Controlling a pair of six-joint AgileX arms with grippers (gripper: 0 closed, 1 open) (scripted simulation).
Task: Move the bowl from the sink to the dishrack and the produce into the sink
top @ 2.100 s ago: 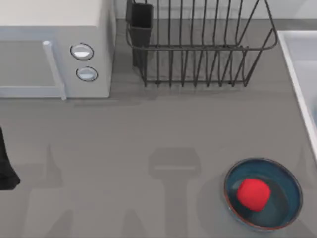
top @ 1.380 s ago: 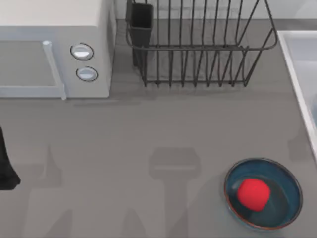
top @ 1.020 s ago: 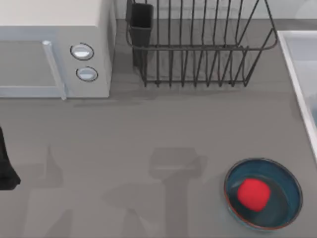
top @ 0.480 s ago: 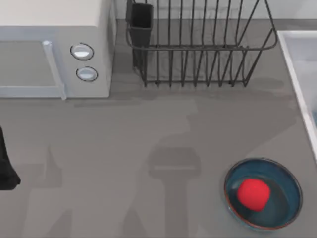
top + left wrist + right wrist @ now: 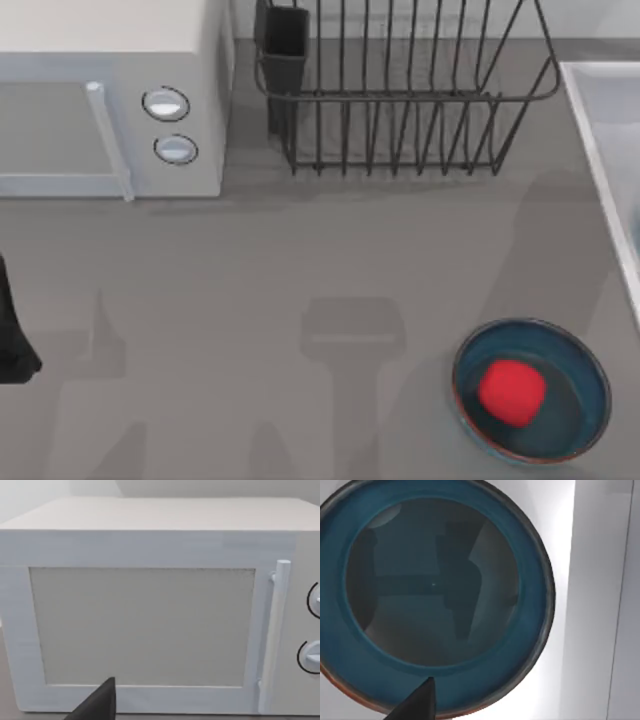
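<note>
Shadows on the table [image 5: 330, 260] have shifted; the things have not. The red produce [image 5: 512, 390] sits in a shallow blue dish [image 5: 585, 375] at lower right. The bowl [image 5: 437, 595] lies in the sink [image 5: 600, 100], below the right arm's camera. The dishrack [image 5: 400, 95] stands at the top.

Top view straight down over table; left wrist close, facing microwave [image 5: 150, 625]; right wrist above bowl [image 5: 432, 592]

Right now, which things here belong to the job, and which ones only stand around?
For the job:
- bowl, in the sink
- dishrack
- produce, lying in the blue dish

Standing around:
- microwave
- utensil cup on the dishrack's corner
</note>
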